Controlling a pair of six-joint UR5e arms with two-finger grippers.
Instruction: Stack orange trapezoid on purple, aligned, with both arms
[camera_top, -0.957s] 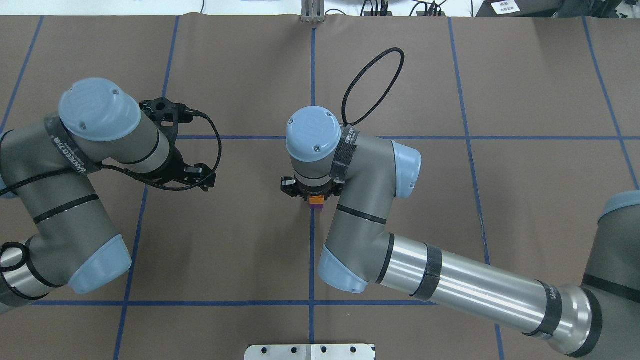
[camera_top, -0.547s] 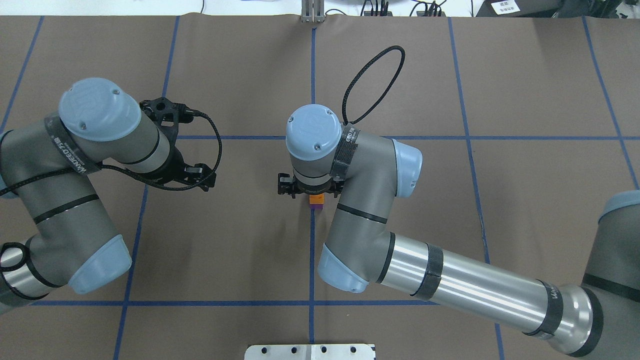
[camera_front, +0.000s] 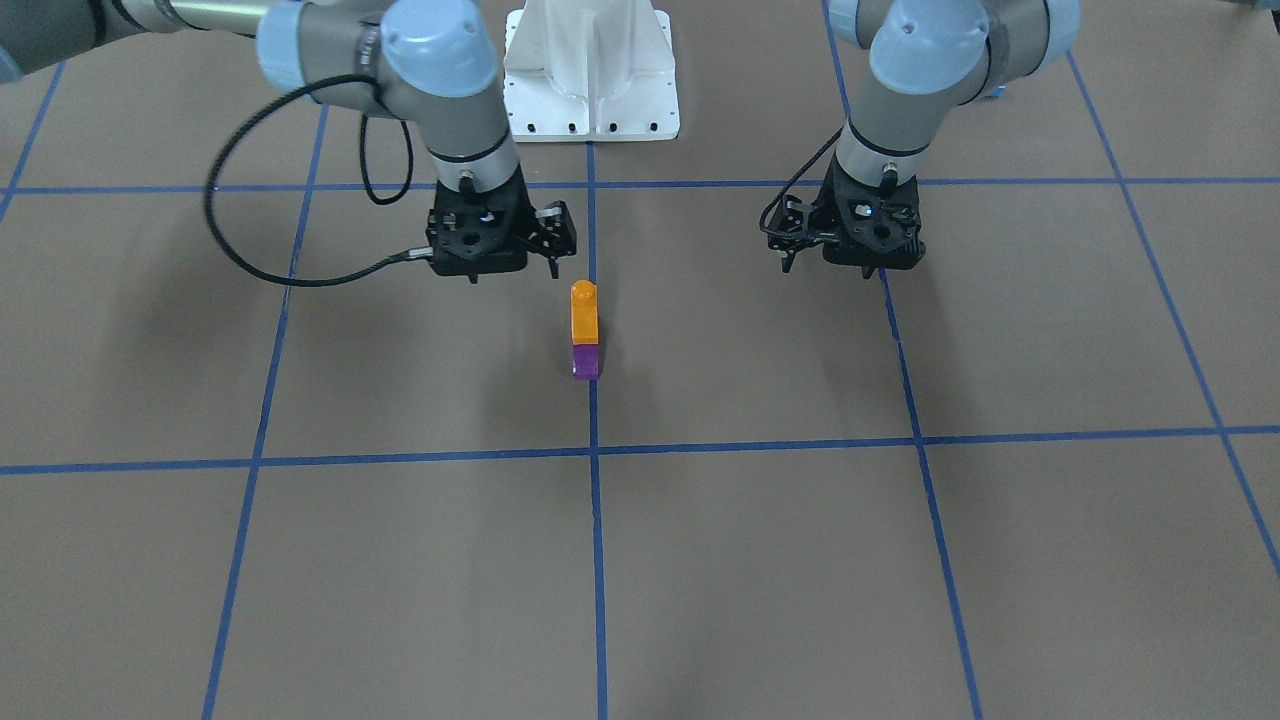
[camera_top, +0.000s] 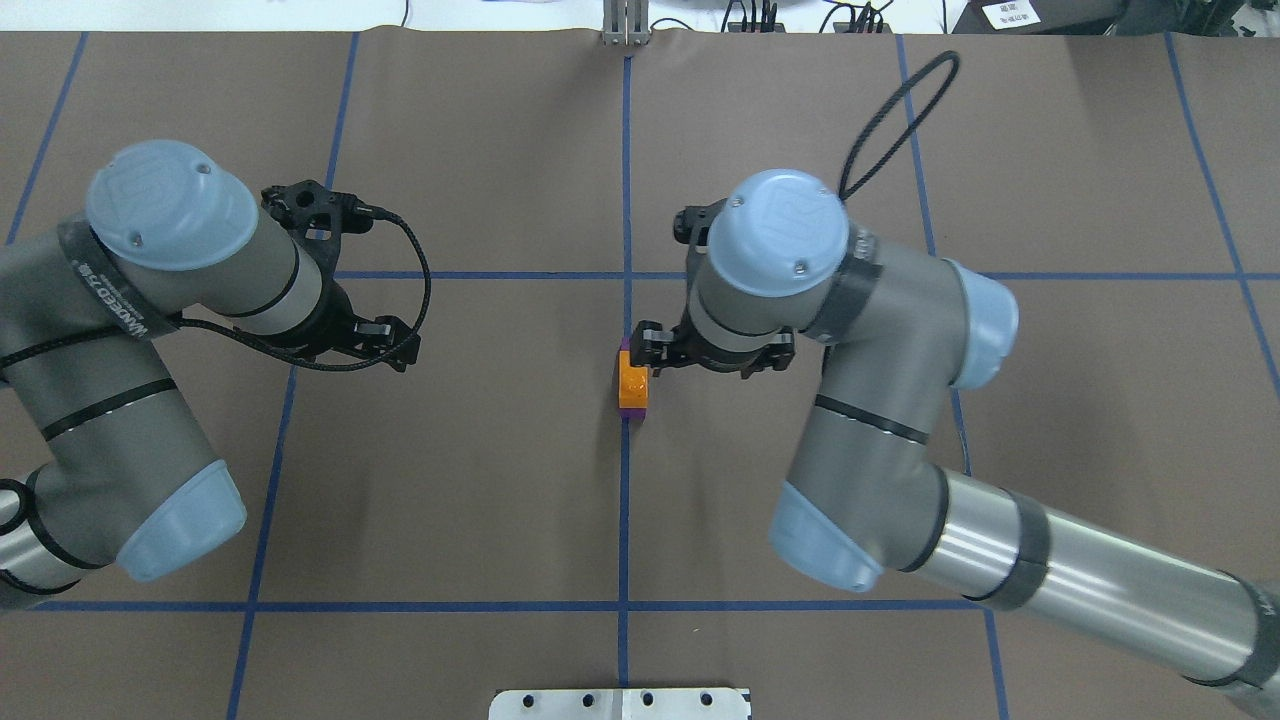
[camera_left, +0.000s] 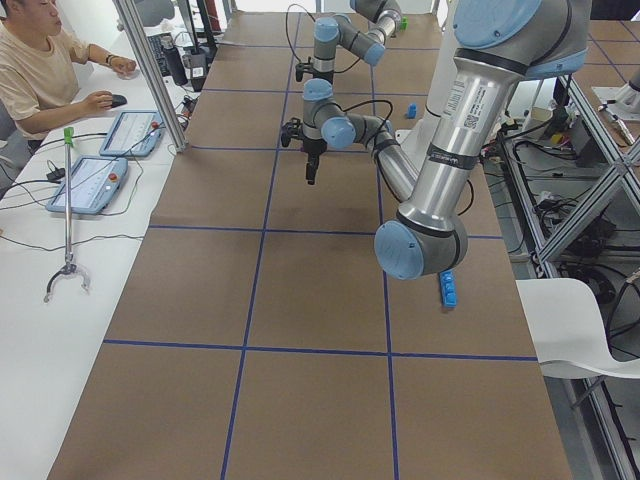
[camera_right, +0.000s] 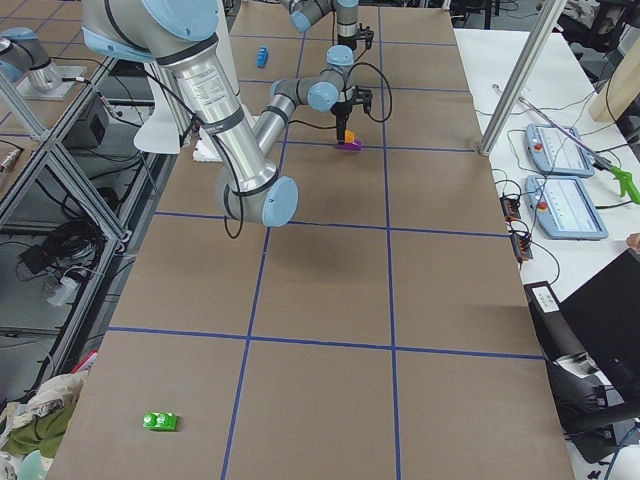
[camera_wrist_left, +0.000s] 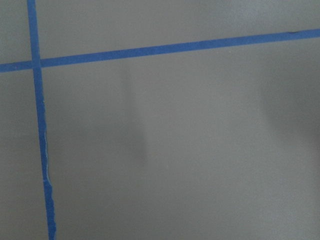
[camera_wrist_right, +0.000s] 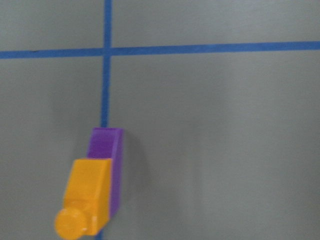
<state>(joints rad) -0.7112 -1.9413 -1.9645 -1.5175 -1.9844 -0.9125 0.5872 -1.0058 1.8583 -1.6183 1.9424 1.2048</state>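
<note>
The orange trapezoid (camera_front: 584, 312) sits stacked on the purple brick (camera_front: 586, 362) on the centre blue line, stud up and free of both grippers. The stack also shows in the overhead view, orange (camera_top: 632, 382) over a sliver of purple (camera_top: 632, 415). In the right wrist view the orange trapezoid (camera_wrist_right: 87, 195) is at lower left and overlaps the purple brick (camera_wrist_right: 105, 145). My right gripper (camera_front: 510, 265) hangs open and empty, raised beside the stack. My left gripper (camera_front: 828, 262) hangs open and empty, well off to the other side. The left wrist view shows only mat and tape.
The white base pedestal (camera_front: 590, 80) stands behind the stack. A long blue brick (camera_left: 448, 288) and a small blue brick (camera_left: 411, 110) lie near the robot's side. A green brick (camera_right: 160, 421) lies at the far right end. An operator sits beyond the table.
My right arm has swung away to the right, off the stack, leaving the orange trapezoid uncovered on the purple. My left arm has drawn back slightly to the left.
</note>
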